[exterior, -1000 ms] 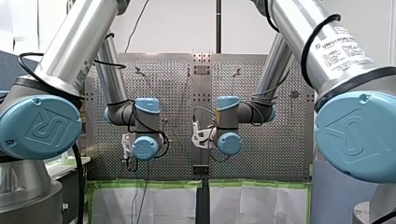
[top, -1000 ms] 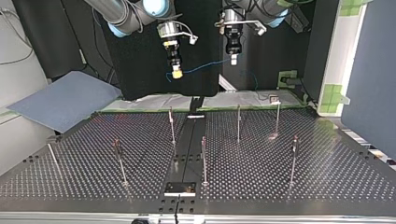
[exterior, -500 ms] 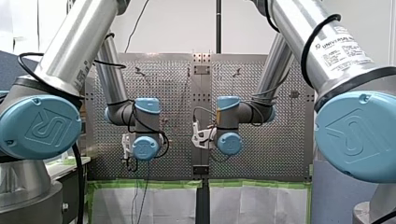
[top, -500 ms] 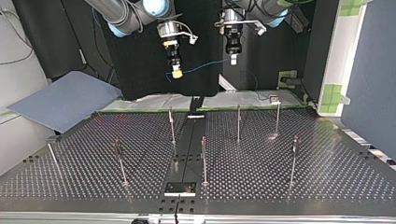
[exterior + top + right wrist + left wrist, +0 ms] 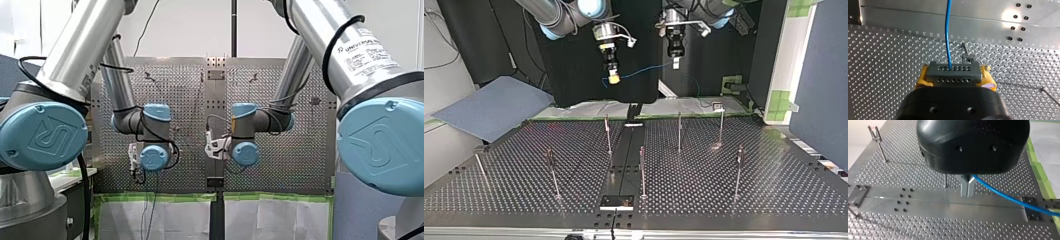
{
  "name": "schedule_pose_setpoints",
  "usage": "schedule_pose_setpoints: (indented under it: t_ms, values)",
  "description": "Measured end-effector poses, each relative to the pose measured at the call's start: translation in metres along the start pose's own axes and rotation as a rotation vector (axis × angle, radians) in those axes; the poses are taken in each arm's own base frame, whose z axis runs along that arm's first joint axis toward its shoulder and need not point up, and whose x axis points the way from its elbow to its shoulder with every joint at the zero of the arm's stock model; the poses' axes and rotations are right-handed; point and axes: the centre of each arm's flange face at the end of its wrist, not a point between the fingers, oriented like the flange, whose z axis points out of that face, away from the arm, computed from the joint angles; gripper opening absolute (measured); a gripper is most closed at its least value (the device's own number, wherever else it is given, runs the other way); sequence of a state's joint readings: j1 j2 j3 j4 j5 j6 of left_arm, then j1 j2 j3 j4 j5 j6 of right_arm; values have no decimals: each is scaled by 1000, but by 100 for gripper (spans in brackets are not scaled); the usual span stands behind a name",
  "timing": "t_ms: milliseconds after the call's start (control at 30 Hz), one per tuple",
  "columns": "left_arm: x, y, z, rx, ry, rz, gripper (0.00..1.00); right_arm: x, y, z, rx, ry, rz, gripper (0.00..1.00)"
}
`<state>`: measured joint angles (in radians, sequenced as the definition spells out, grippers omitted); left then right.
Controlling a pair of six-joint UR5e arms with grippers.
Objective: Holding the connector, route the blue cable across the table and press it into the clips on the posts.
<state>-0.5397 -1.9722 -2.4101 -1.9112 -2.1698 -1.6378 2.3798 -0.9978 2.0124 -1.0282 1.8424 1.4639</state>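
Blue cable [image 5: 644,71] is up in the air, strung side to side between both pincers, well above the bench [image 5: 774,200] and its posts [image 5: 679,131]!

Who's holding what?

My right pincer [image 5: 613,79] clamps the connector [image 5: 953,72] in yellow pads; my left pincer [image 5: 967,192] is pinched shut on the cable itself.

Which is nearer a post?

Right wrist view shows one just ahead of the connector, down on the bench; the top view shows the drop. Front view hides the cable entirely.
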Motion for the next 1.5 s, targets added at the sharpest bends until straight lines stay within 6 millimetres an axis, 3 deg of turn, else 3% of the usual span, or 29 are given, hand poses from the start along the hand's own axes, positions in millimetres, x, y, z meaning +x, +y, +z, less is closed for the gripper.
schedule_pose_setpoints:
  t_ms: [167, 367, 800, 900, 1200, 1500]
  values:
    - [-4, 15, -19, -18, 38, 20, 0, -2, -14, -12, 5, -41, -40, 0]
    - [-13, 31, -42, -22, 70, 41, 0, -8, -16, -20, 13, -104, -66, 0]
    - [-46, 28, -41, -14, -14, -22, 0, -17, -14, -33, 28, -216, -103, 0]
    - [-48, 23, -34, 0, -31, -42, 0, -4, -18, -28, 46, -197, -90, 0]
    - [-59, 17, -5, -3, -63, -45, 0, 59, -30, -1, 110, -113, 11, 0]
    - [-78, 36, 25, -86, -57, -42, 0, 123, -37, 10, 189, -53, 109, 0]
